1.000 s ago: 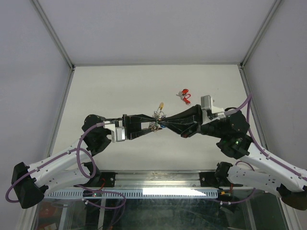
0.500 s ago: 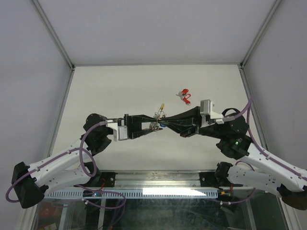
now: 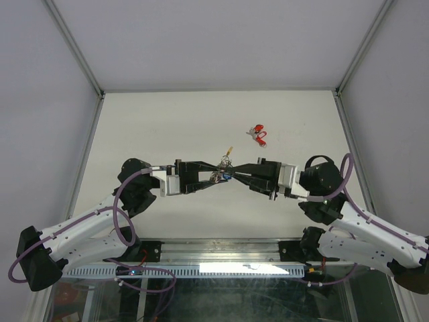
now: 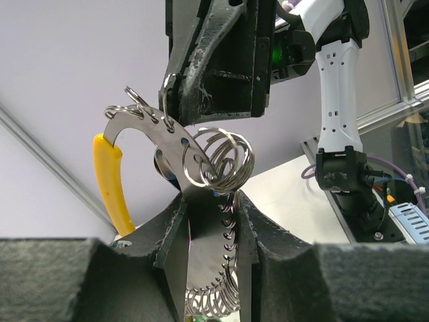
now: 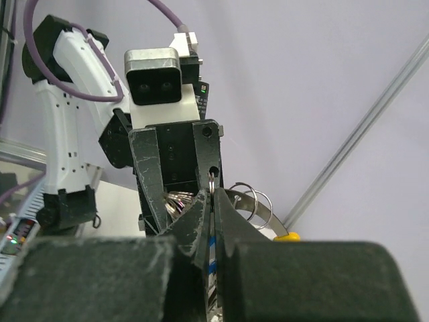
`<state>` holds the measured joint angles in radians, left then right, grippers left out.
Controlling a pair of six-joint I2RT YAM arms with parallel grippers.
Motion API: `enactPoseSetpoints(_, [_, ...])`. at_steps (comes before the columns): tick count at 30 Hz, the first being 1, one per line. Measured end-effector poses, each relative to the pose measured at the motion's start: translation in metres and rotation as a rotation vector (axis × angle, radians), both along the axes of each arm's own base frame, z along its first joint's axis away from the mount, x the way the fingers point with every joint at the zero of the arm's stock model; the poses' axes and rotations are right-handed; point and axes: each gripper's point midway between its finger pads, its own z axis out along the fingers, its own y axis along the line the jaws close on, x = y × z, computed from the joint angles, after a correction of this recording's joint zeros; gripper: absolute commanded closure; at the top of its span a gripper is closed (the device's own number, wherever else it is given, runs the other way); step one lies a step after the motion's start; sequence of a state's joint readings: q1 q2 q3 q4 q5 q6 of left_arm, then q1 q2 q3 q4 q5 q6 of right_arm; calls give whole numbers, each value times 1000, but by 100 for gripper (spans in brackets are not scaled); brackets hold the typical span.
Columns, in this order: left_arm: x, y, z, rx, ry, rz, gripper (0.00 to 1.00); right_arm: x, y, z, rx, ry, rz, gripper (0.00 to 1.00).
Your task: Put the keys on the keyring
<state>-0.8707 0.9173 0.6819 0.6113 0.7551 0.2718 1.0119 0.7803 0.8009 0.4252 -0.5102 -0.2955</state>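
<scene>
My left gripper [image 3: 213, 176] is shut on the keyring [image 4: 201, 157], a flat silvery band hung with several wire rings and ending in a yellow plastic arc [image 4: 110, 181]. It holds the keyring above the table; the yellow tip shows in the top view [image 3: 228, 151]. My right gripper [image 3: 234, 176] meets it tip to tip and is shut on a blue-tagged key [image 5: 212, 245]. The key's small split ring [image 5: 212, 182] pokes out of the fingertips against the keyring band [image 5: 258, 201]. A red-tagged key [image 3: 257, 134] lies on the table behind. No green-tagged key is in view.
The white table [image 3: 167, 127] is walled by grey panels with metal frame posts [image 3: 74, 47]. Both arms reach inward and meet at the table's middle. The red-tagged key lies just beyond the right arm's wrist.
The right arm's wrist has dropped and levelled out, its camera housing swinging down toward the near side. Both grippers stay joined at the keyring, shifted slightly right.
</scene>
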Motion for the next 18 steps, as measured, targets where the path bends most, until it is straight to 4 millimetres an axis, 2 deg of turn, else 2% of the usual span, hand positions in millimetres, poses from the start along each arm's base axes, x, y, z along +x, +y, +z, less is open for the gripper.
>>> enactPoseSetpoints(8, [-1, 0, 3, -6, -6, -3, 100, -5, 0, 1, -14, -325, -36, 100])
enactPoseSetpoints(18, [0, 0, 3, -6, -13, 0, 100, -6, 0, -1, -31, -592, -80, 100])
